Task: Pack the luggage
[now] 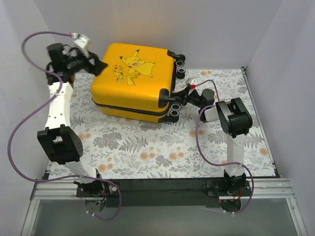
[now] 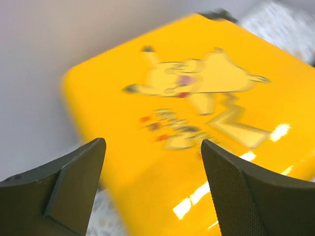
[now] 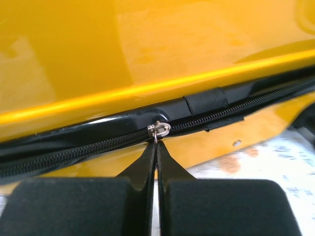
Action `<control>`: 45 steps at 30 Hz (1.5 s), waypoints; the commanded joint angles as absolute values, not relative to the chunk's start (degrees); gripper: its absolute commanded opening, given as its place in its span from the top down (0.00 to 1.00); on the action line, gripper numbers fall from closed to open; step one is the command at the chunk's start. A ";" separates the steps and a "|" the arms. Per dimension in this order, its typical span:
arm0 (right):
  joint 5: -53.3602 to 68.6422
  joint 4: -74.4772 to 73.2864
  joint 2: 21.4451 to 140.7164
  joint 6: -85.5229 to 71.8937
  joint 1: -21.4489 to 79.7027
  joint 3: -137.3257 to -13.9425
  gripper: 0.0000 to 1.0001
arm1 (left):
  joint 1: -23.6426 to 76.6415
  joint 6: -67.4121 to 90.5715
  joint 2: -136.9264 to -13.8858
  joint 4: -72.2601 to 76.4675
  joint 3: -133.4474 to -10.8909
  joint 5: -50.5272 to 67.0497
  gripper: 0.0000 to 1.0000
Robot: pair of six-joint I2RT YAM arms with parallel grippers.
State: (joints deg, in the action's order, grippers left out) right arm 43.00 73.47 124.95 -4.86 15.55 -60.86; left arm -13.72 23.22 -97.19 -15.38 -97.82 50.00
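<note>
The yellow luggage lies closed on the flowered mat, Pikachu lid up, black wheels to the right. My left gripper is open and empty at the luggage's upper left corner; the left wrist view shows the lid between its spread fingers. My right gripper is at the luggage's right side by the wheels. In the right wrist view it is shut on the thin pull tab of the silver zipper slider on the black zipper band.
The flowered mat covers the table in front of and to the right of the luggage. White walls stand close on the left, back and right. A purple cable loops beside the left arm.
</note>
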 commanded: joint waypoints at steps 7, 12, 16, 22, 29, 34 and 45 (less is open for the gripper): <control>45.53 80.51 114.79 -6.77 26.62 -51.69 0.99 | 21.25 -25.47 -91.68 -55.54 -92.29 43.71 0.16; 43.07 79.55 112.42 -6.24 29.18 -49.05 0.99 | 30.30 -28.39 -89.99 -56.06 -89.20 36.22 0.13; 42.19 78.49 111.27 -5.28 30.15 -48.16 0.99 | 32.96 -34.26 -94.39 -67.04 -94.82 32.18 0.13; 40.96 77.78 111.18 -4.31 30.32 -48.43 0.99 | 33.75 -36.48 -95.36 -74.26 -97.65 29.62 0.13; 40.43 77.52 111.18 -3.87 30.32 -48.43 0.99 | 34.72 -33.49 -90.27 -72.69 -94.93 27.51 0.13; 40.25 77.26 111.53 -4.04 30.06 -48.52 0.99 | 36.30 -32.35 -87.98 -69.27 -90.98 26.19 0.13; 39.46 76.73 110.13 -2.90 29.44 -47.46 0.99 | 38.58 -36.65 -86.04 -52.56 -78.04 18.99 0.19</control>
State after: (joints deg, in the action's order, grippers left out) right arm 40.93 72.05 114.24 -4.34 29.63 -47.27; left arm 38.59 -34.79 -86.59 -57.71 -77.73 21.50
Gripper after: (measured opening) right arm 0.020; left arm 0.819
